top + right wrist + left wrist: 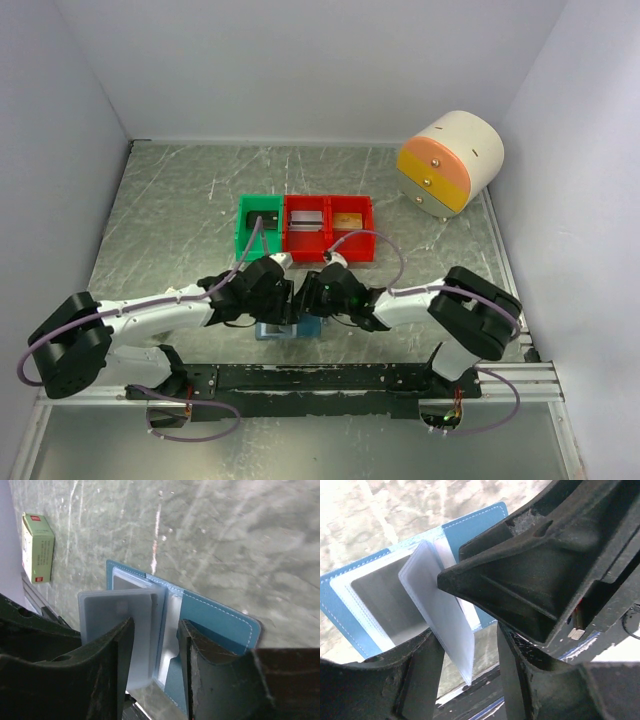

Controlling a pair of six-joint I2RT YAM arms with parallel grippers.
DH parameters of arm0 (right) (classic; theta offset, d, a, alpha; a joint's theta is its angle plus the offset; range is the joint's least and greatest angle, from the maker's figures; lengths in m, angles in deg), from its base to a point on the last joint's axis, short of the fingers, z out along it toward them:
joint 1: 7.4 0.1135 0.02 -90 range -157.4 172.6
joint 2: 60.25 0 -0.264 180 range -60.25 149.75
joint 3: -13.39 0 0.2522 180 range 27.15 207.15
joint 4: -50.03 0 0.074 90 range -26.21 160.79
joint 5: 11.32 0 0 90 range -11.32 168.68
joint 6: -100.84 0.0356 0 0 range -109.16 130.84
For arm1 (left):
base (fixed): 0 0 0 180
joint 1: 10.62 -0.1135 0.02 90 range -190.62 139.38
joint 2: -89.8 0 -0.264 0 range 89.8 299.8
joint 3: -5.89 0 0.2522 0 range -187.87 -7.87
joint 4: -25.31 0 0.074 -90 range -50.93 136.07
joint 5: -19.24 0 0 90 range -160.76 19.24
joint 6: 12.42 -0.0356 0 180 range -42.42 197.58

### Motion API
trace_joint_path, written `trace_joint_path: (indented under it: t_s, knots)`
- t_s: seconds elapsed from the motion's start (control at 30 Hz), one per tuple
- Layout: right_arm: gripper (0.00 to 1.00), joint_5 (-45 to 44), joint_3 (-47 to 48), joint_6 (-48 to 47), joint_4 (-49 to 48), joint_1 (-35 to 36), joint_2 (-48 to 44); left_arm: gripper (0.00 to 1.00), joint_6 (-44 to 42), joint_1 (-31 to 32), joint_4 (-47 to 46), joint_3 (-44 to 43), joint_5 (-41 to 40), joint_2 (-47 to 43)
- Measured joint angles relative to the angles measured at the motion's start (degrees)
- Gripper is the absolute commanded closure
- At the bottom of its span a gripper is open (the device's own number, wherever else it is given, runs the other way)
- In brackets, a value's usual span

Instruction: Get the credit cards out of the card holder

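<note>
Top external shows both arms bent inward so that their wrists meet over the near middle of the table (180, 200). Of the card holder (272, 330) only slate-blue corners peep out beneath them, just ahead of the black base rail (330, 378).

Left wrist view fills in what is hidden there. The holder lies open and flat on the surface, pale blue inside, with a frosted plastic sleeve (442, 615) lifted off it at a tilt. The left gripper (467, 635) has its fingers spread. The sleeve's lower end hangs in the gap and brushes only one finger, so nothing is clamped. A black finger (530, 575) of the right gripper (156, 625) crowds in from the right, its tip touching the sleeve's face.

Right wrist view shows no credit cards that can be made out behind the frosted plastic. The right gripper's fingers are likewise parted and grip nothing, with the sleeve and the open holder seen through the gap. That view also picks up a small pale green box with red marks (37, 547), lying well apart on the table.

The surface is a grey-green sheet with pale scratches, walled by plain white panels (300, 60). Beyond the arms a green bin (243, 225) and two red bins (310, 251) sit touching in a row. A rounded cream, orange and yellow drawer unit (450, 160) stands in the far right corner
</note>
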Motion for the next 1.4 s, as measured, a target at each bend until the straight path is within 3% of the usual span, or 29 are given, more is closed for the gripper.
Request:
trace_joint_path:
  t_s: [0.2,0.47,0.67,0.87,1.1,1.4]
  knots:
    - [0.50,-0.85,-3.89,-0.31,6.32,-1.66,-8.55,0.43,0.22,0.09,-6.34,0.04,3.04,2.89]
    - [0.48,-5.51,-7.08,1.57,13.88,-3.13,-19.39,0.42,0.20,0.20,-12.85,-0.96,6.82,7.39]
    - [0.57,-11.43,-12.26,5.51,20.55,-4.00,-30.62,0.43,0.20,1.66,-16.52,-1.36,9.75,9.97]
    - [0.66,-11.39,-17.77,6.25,21.16,-4.70,-40.54,0.44,1.01,2.45,-18.43,-1.60,10.91,15.50]
    - [0.71,-6.43,-15.30,3.61,18.62,-4.70,-37.05,0.41,1.73,4.90,-18.34,-1.68,9.33,14.45]
    - [0.75,0.44,-10.19,0.15,13.88,-4.70,-23.37,0.35,2.80,5.79,-10.91,-1.64,0.87,0.68]
